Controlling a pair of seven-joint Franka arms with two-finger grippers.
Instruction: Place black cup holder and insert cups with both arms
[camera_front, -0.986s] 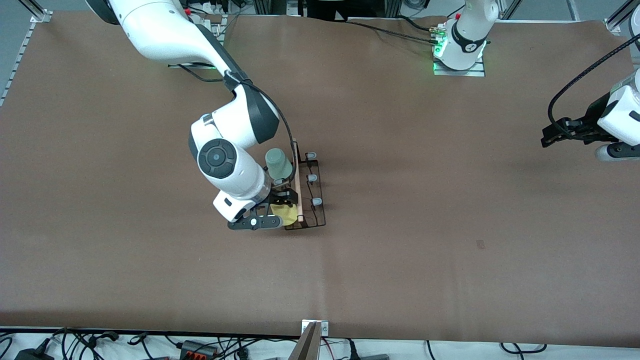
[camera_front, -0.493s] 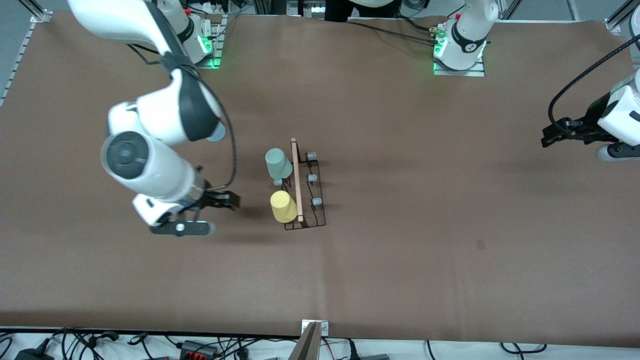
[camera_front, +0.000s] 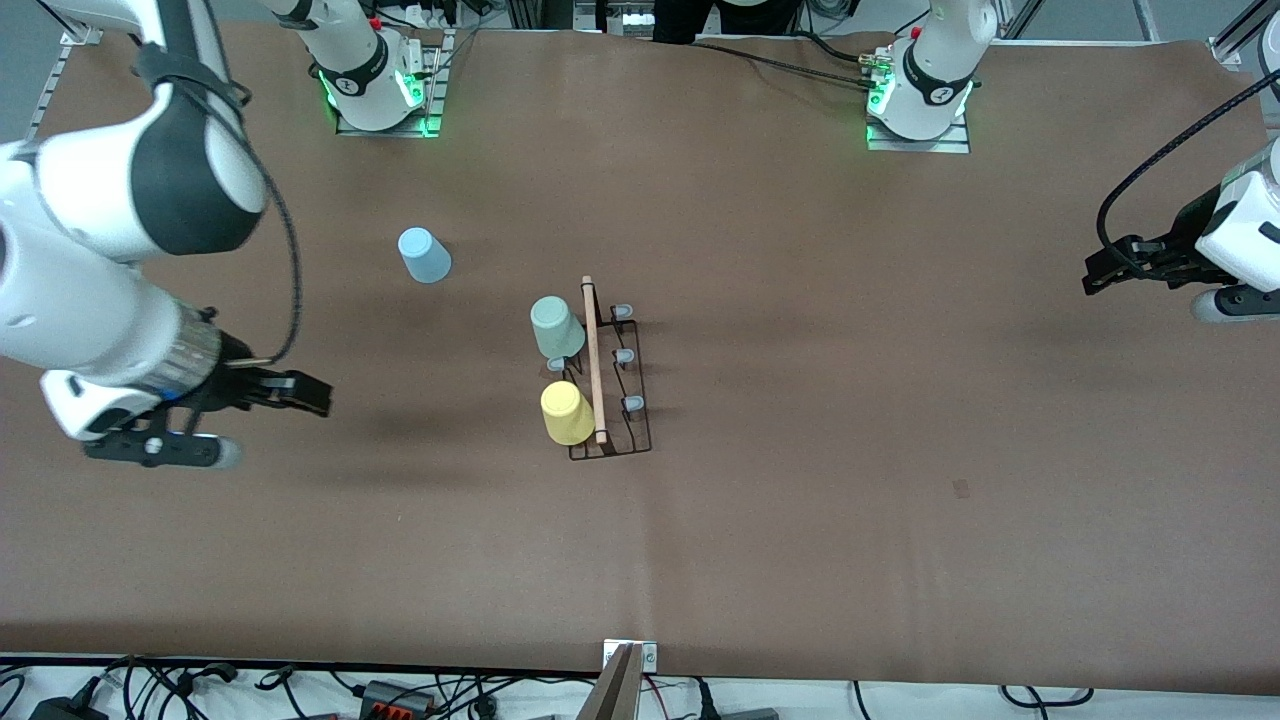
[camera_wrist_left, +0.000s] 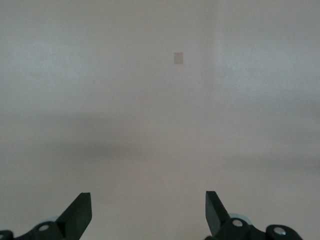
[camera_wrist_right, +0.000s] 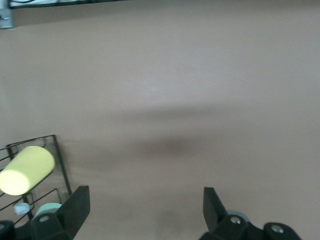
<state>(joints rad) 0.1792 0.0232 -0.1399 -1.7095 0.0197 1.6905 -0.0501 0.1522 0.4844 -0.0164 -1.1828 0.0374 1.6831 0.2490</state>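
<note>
The black cup holder (camera_front: 632, 432) with its wooden rod handle (camera_front: 592, 360) stands mid-table. A mint-green cup (camera_front: 556, 326) and a yellow cup (camera_front: 567, 412) sit upside down on its pegs on the side toward the right arm's end. The light blue cup (camera_front: 424, 255) stands upside down on the table, apart from the holder, toward the right arm's base. My right gripper (camera_front: 305, 395) is open and empty, over bare table at the right arm's end. The right wrist view shows the yellow cup (camera_wrist_right: 26, 170) and the holder's wire (camera_wrist_right: 60, 155). My left gripper (camera_front: 1098, 273) waits open and empty at the left arm's end.
The brown table cover (camera_front: 800, 480) spans the whole view. The arm bases (camera_front: 372, 80) (camera_front: 925, 95) stand at the table's edge farthest from the front camera. Cables (camera_front: 200, 685) lie along the nearest edge. A small dark mark (camera_front: 961, 488) is on the cover.
My right gripper let go of the yellow cup on the holder and has swung away toward the right arm's end of the table, uncovering the light blue cup. The left arm has not moved.
</note>
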